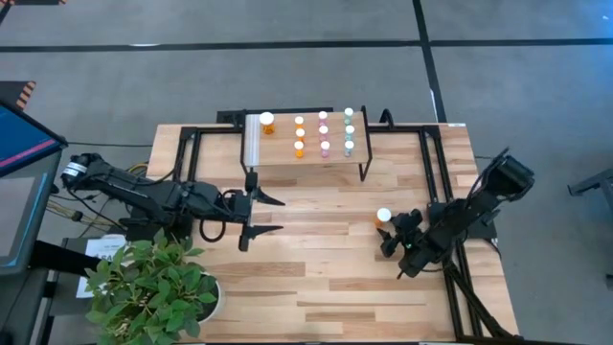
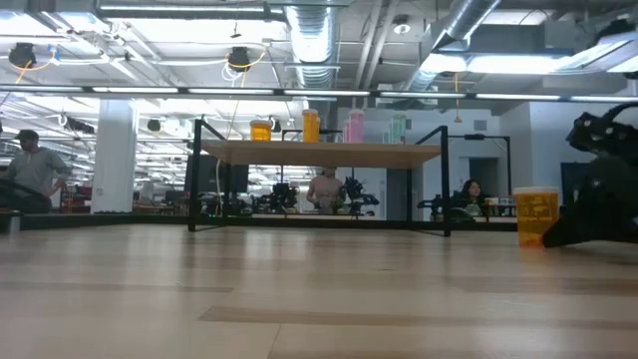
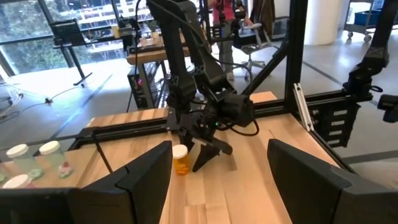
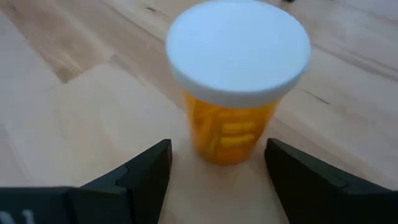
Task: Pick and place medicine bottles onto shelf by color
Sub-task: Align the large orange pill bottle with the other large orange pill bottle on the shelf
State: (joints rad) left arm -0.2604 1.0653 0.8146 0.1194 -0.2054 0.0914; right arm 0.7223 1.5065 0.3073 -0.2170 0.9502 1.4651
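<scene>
Your right gripper [image 4: 217,165], jaws wide and empty, lines up on the upright orange bottle [image 1: 383,218] right of centre in the high view so it can go beside the other large orange one on the shelf [image 1: 287,158]; left gripper [image 1: 261,215] waits open.

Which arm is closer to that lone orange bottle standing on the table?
Right. Its gripper sits just beside the orange bottle, fingers open toward it. The left gripper waits far across the table, in front of the shelf.
</scene>
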